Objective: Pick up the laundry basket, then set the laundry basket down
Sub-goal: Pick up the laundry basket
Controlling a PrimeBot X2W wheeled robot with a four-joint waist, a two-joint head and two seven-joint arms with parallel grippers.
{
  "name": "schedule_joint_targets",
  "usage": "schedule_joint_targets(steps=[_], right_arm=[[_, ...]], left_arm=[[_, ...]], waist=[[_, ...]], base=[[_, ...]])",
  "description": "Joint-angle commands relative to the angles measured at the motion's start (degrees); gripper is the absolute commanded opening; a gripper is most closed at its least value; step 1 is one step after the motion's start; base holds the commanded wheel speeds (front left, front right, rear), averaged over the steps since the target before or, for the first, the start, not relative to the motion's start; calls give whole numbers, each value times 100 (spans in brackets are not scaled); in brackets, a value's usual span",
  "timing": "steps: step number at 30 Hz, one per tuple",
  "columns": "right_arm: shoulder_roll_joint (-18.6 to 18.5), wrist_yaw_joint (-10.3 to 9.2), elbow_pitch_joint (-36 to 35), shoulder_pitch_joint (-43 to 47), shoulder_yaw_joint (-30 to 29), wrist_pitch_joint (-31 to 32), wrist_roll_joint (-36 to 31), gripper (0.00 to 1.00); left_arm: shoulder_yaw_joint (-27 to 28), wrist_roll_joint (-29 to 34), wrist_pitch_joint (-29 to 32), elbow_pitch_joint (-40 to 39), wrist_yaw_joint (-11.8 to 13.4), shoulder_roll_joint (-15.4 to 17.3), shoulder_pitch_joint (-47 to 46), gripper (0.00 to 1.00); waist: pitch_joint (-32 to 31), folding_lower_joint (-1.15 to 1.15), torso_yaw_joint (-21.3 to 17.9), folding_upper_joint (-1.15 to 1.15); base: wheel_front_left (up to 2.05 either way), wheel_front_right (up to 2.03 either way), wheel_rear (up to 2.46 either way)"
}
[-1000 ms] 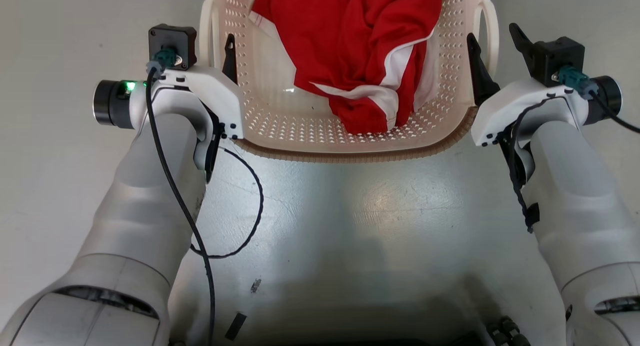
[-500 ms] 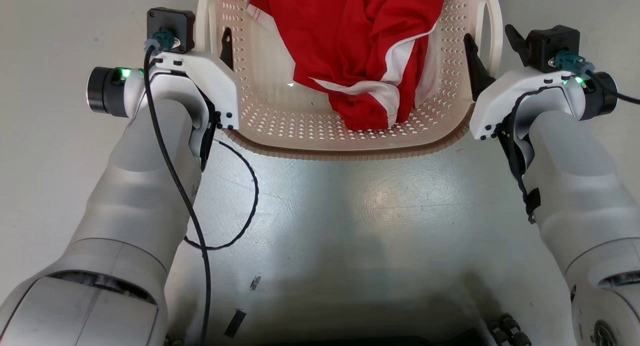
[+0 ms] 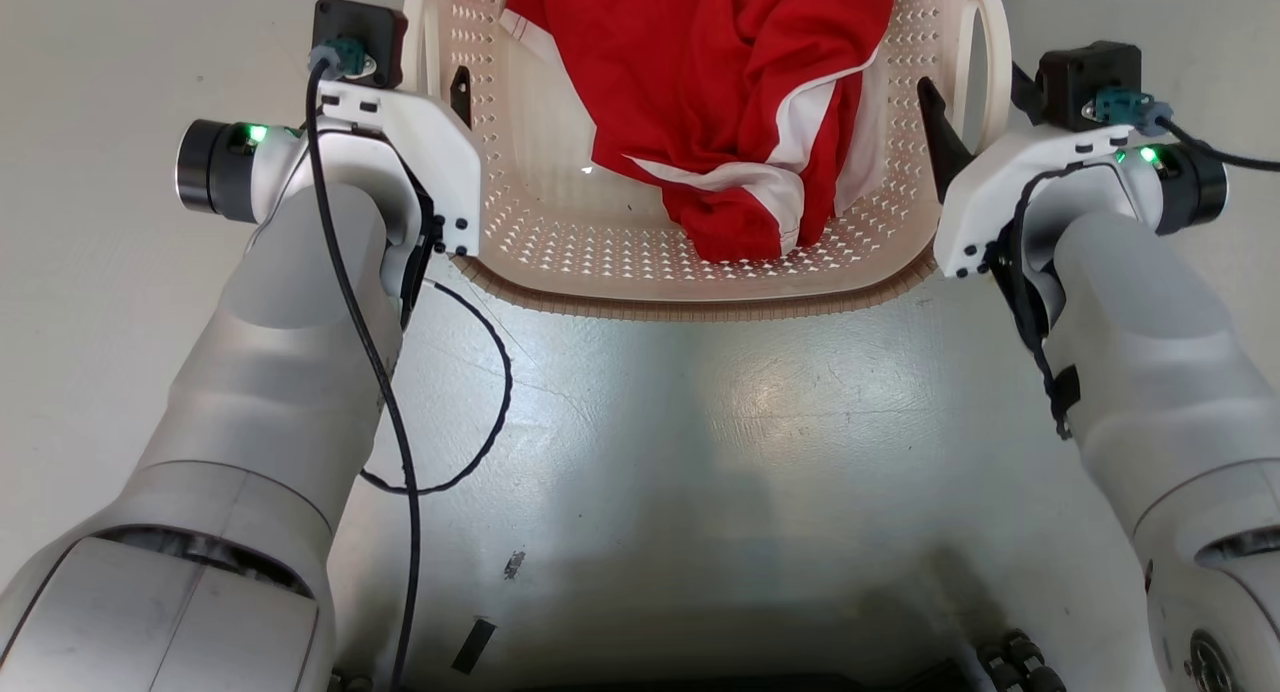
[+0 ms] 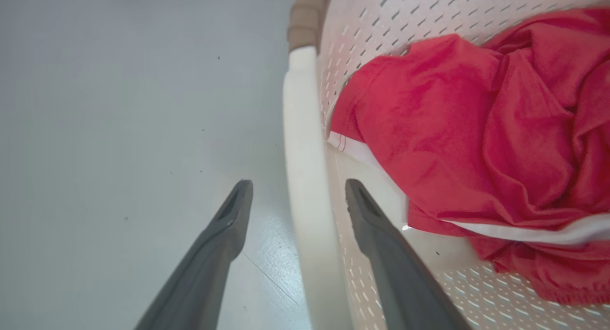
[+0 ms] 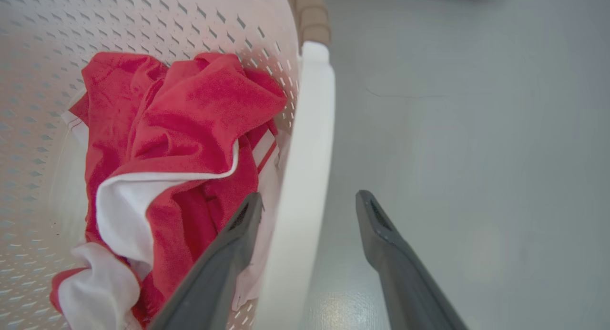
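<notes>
The laundry basket (image 3: 690, 307), cream perforated plastic with a brown woven-look rim, sits on the grey floor at top centre and holds a red and white garment (image 3: 720, 82). My left gripper (image 3: 437, 80) is open and straddles the left loop handle (image 4: 305, 144), with one finger (image 4: 367, 215) inside the basket and the other outside. My right gripper (image 3: 975, 97) is open too, astride the right loop handle (image 5: 310, 129), its inner finger (image 5: 238, 234) beside the garment (image 5: 181, 129). In both wrist views there are gaps between fingers and handle.
A black cable (image 3: 495, 402) loops from my left forearm over the floor in front of the basket. My dark base (image 3: 760, 672) lies at the bottom edge. Bare grey floor (image 3: 90, 302) stretches on both sides of the basket.
Both grippers have stayed nearly in place at the basket's sides. The right gripper's outer finger has come in closer to the right handle. The basket has barely shifted.
</notes>
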Motion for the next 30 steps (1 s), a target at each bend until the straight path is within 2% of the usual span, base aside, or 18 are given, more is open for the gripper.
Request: schedule_joint_targets(steps=[1,14,25,26,27,28,29,30], right_arm=[[114,28,2,20,107,50,79,100],[114,28,39,-96,434,463,542,100],[114,28,47,-86,681,500,811,100],[114,28,47,-87,696,499,826,81],[114,28,48,-74,732,521,865,0],[114,28,48,-53,783,571,933,0],[114,28,48,-49,817,593,1001,0],[114,28,48,-54,846,588,1048,0]], left_arm=[[20,-2,50,-34,-25,156,-18,100],[-86,-141,362,-14,4,124,-142,100],[-192,-216,382,-7,40,118,-142,100],[-214,-205,367,-7,40,118,-146,100],[-260,-174,368,-6,23,118,-151,100],[-291,-158,366,-6,11,117,-157,28],[-293,-163,318,-6,20,123,-171,0],[-303,-162,293,-6,25,129,-181,0]], waist=[[5,0,11,0],[43,0,36,0],[58,0,19,0],[62,0,18,0],[65,0,28,0],[68,0,40,0],[74,0,37,0],[78,0,30,0]], base=[[0,0,0],[0,0,0],[0,0,0],[0,0,0],[0,0,0],[0,0,0],[0,0,0],[0,0,0]])
